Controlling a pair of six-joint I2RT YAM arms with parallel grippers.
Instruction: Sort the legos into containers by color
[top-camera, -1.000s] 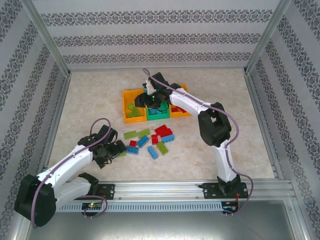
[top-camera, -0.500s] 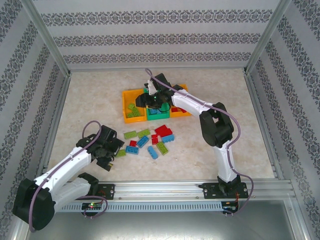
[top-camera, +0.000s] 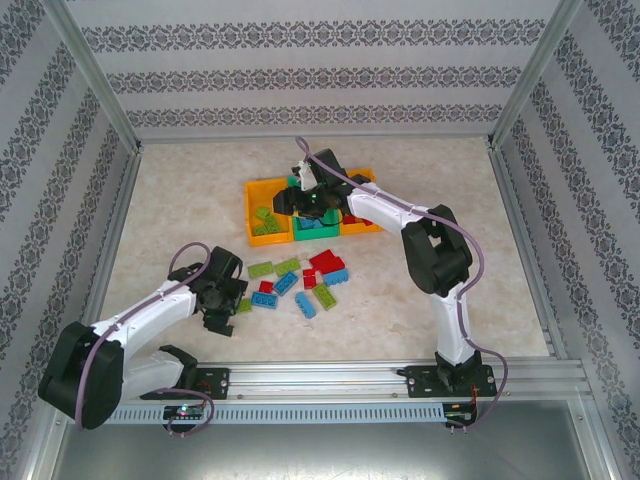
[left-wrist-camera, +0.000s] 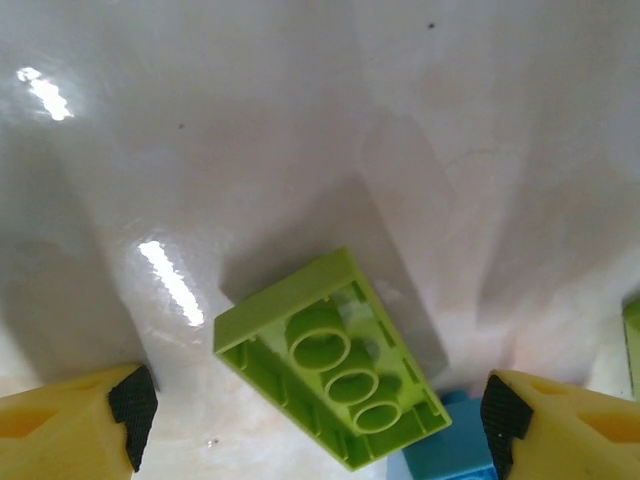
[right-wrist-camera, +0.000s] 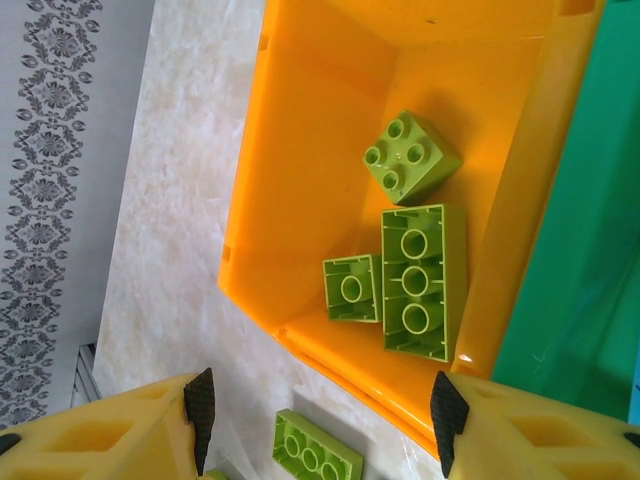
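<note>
Left gripper (left-wrist-camera: 315, 408), fingers spread wide, straddled an overturned lime green lego (left-wrist-camera: 330, 372) without touching it. This lego lay on the table (left-wrist-camera: 300, 120) at the near-left edge of the loose pile (top-camera: 310, 280). Right gripper (right-wrist-camera: 324, 412), fingers likewise apart and holding nothing, hung over the left orange-yellow bin (right-wrist-camera: 310, 130), which contained three lime legos (right-wrist-camera: 415, 280). The green bin (right-wrist-camera: 570, 250) adjoined it on the right.

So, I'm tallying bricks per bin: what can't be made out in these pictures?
Top view: the right arm covers much of the green bin and right orange bin.
Left wrist view: blue brick cut by the bottom edge and the lime brick.
Right wrist view: green bin cut by right edge.
</note>
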